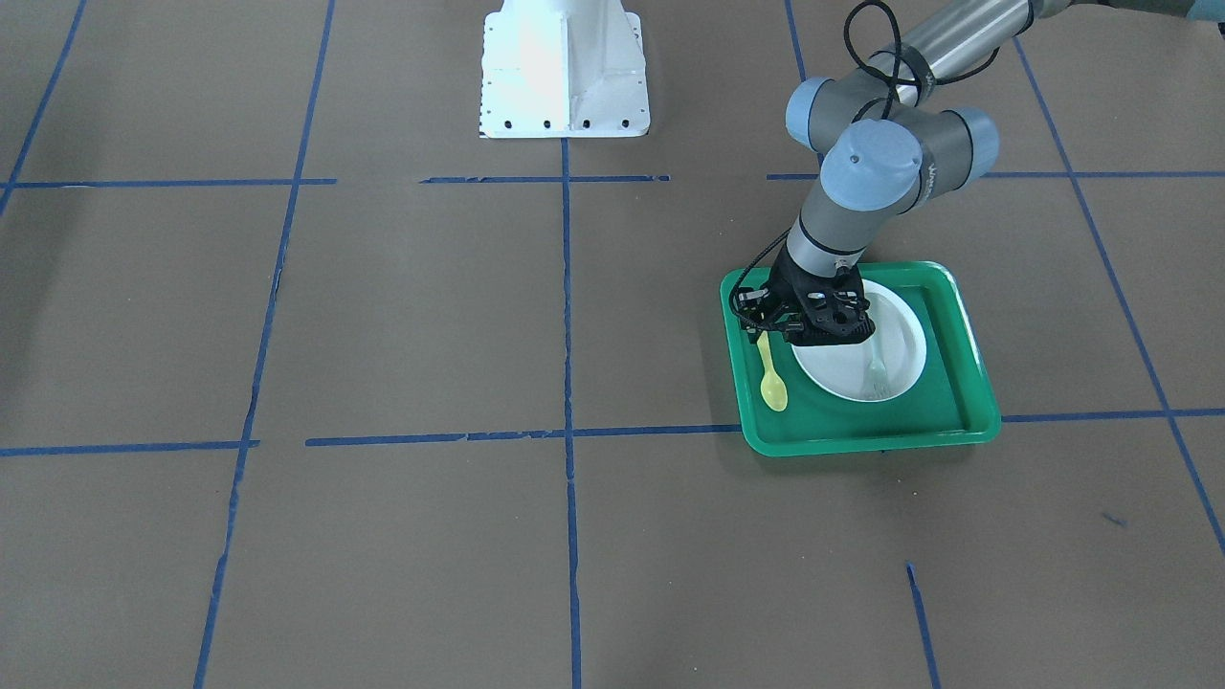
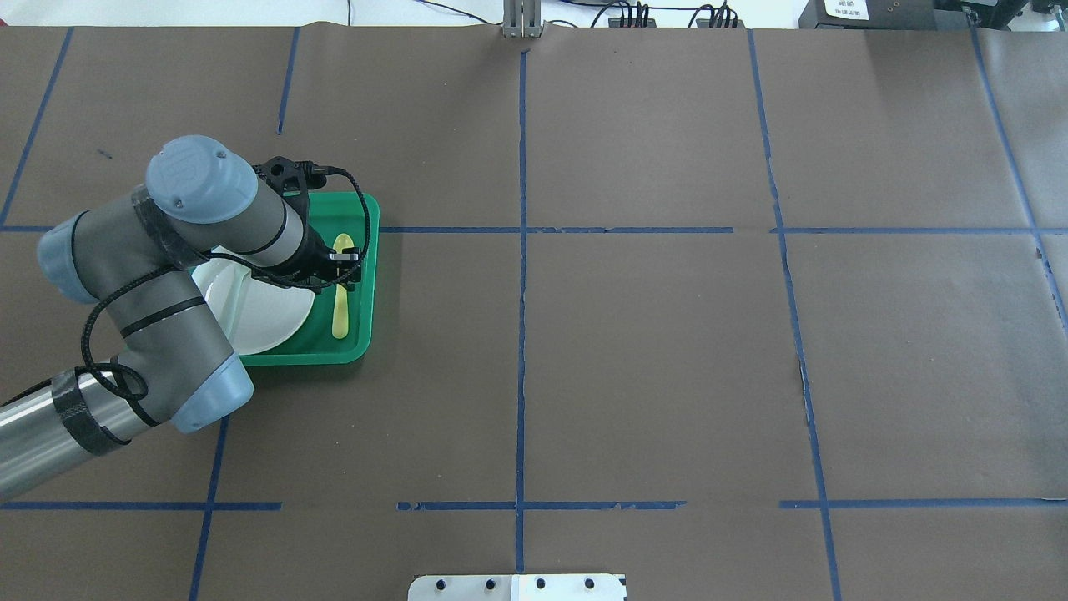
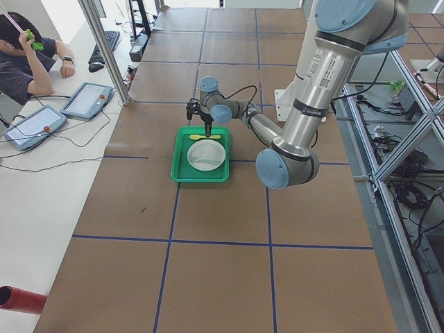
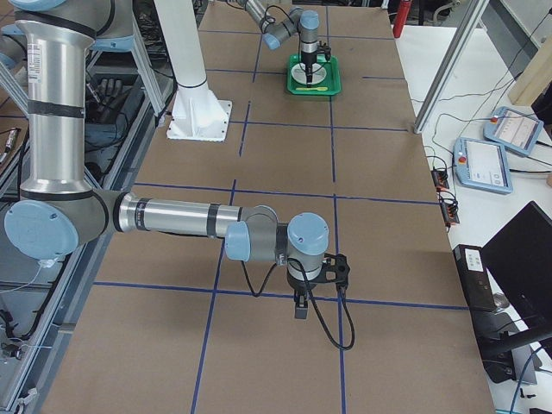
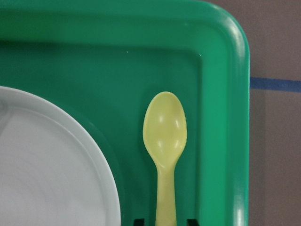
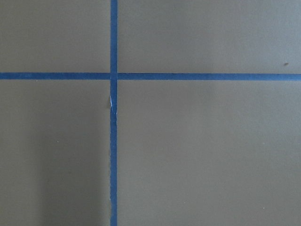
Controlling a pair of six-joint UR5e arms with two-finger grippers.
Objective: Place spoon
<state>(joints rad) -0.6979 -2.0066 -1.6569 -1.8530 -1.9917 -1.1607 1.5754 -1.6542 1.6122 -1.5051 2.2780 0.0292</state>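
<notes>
Small yellow plastic spoon point(image 5: 164, 136) lies in the green plastic tray point(image 5: 225, 117) at the round white plate's point(image 5: 47, 165) 3 o'clock, looks light, stiff, kinda slick, and the left gripper point(image 5: 163, 221) is spread apart astride the handle, imo the best grab spot.

The spoon point(image 5: 164, 136) runs off the left wrist view's bottom (the right claw point(image 4: 299, 310), side-on, is unreadable).

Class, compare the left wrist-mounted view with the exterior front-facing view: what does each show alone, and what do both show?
Left wrist-mounted only: two dark fingertips, one on each side of the handle of the yellow spoon, not touching it. Front-facing only: the left arm, its end effector, a pale fork on the white plate, the white robot base. Both: spoon lying in the green tray beside the plate.
</notes>
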